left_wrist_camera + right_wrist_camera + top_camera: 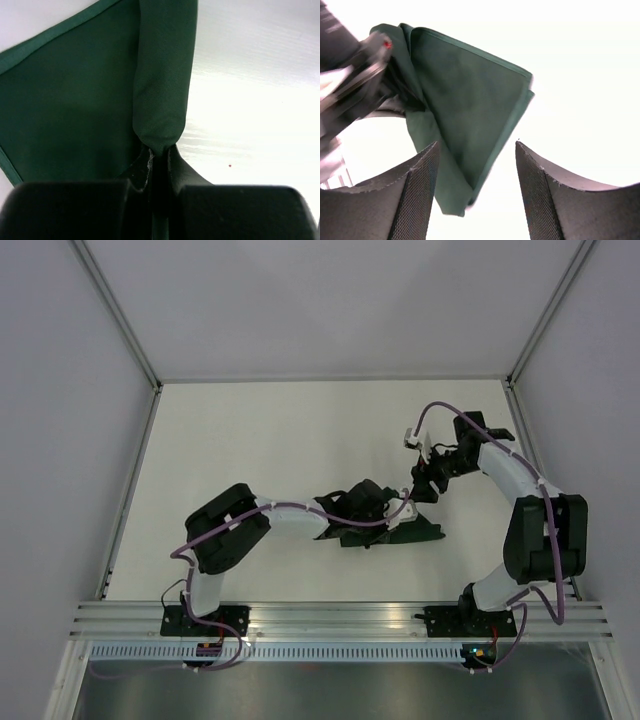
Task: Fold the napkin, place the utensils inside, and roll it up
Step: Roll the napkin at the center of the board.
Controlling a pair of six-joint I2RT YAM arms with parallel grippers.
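Top external view, left side first: my left gripper [392, 512] reaches across the white table [270, 440] toward centre and sits on the napkin [412, 534], which lies bunched and dark green just right of the middle. The left wrist view shows that gripper clenched, jaws pinched tight partway along a narrow doubled ridge of the cloth; a flat hemmed panel spreads to the left of the ridge and bare table lies to the right. Further right, my right gripper [428, 483] hangs just beyond the napkin's far side. Its wrist view shows the jaws standing apart with nothing between the pads. The cloth lies on the table below them in layered folds, one corner pointing down, not touching either finger. The utensils do not show in any view, and I cannot tell whether they are wrapped inside. My judgement: the fold is in hand, the roll not yet made. The next move calls for the right gripper to take a free corner or hem after the left lets go of its pinch. No tray, cup or other container in view.
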